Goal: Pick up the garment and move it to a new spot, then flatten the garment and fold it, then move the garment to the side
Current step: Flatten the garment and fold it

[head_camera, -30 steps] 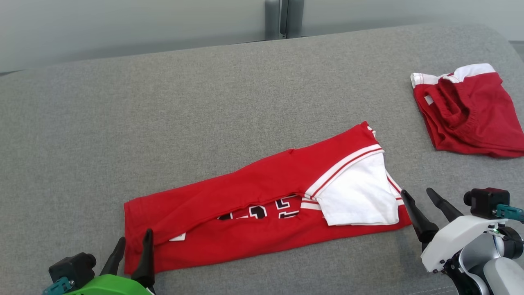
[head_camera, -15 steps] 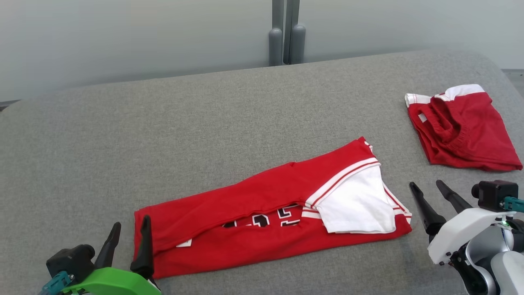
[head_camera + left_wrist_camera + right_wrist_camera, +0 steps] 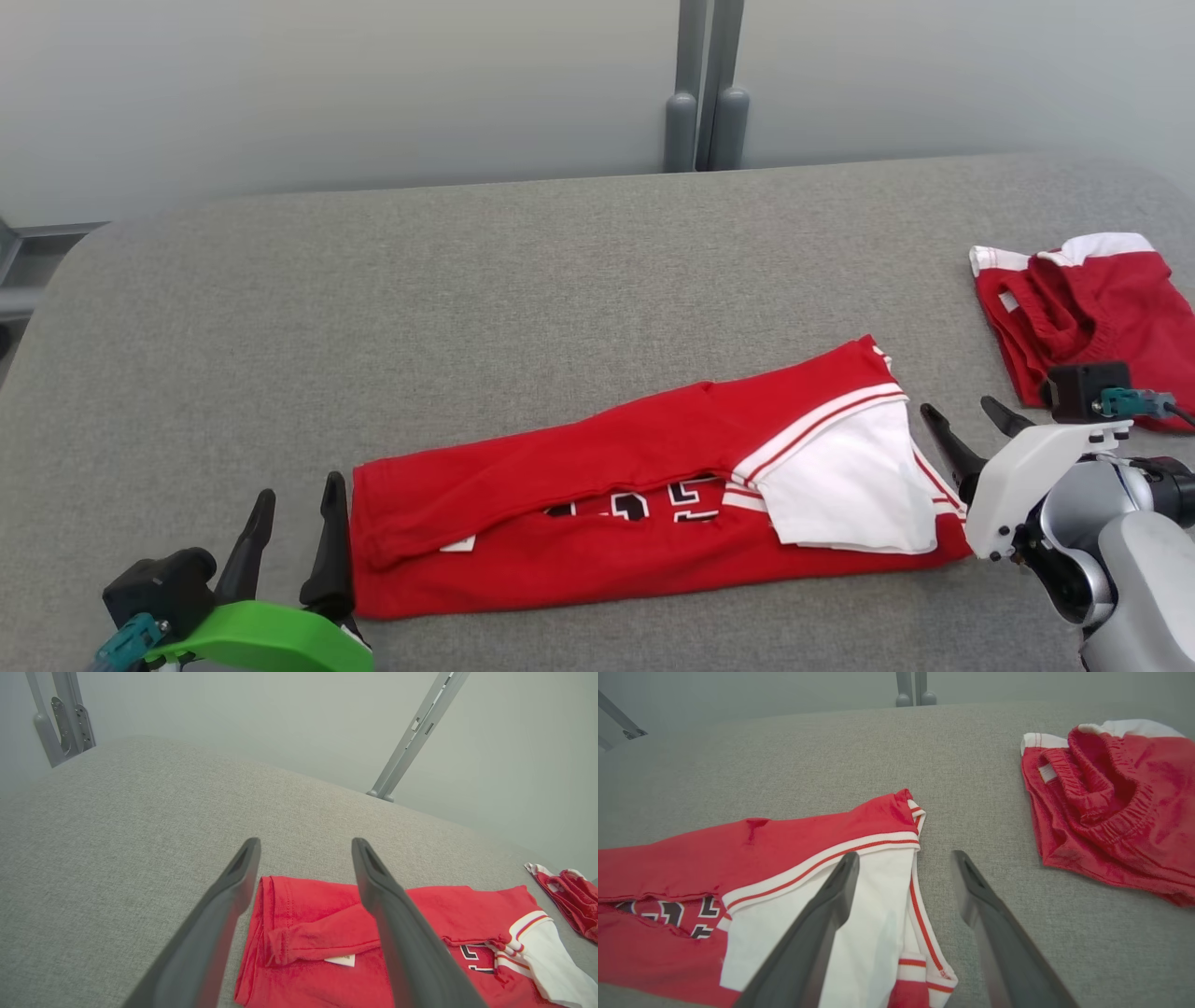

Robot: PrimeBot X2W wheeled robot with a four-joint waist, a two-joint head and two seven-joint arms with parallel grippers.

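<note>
The red jersey (image 3: 644,504), folded into a long band with a white sleeve on top, lies across the near part of the grey padded surface (image 3: 448,299). The left gripper (image 3: 300,486) is spread wide and empty at its hem end. The right gripper (image 3: 956,405), equally wide and empty, is by the sleeve end. Red shorts (image 3: 1092,308) lie apart at the right

Garment (image 3: 579,448): red jersey, white sleeve with red stripes, folded lengthwise into long strip, lying flat near front edge of grey cushion (image 3: 467,280), sleeve end right.
</note>
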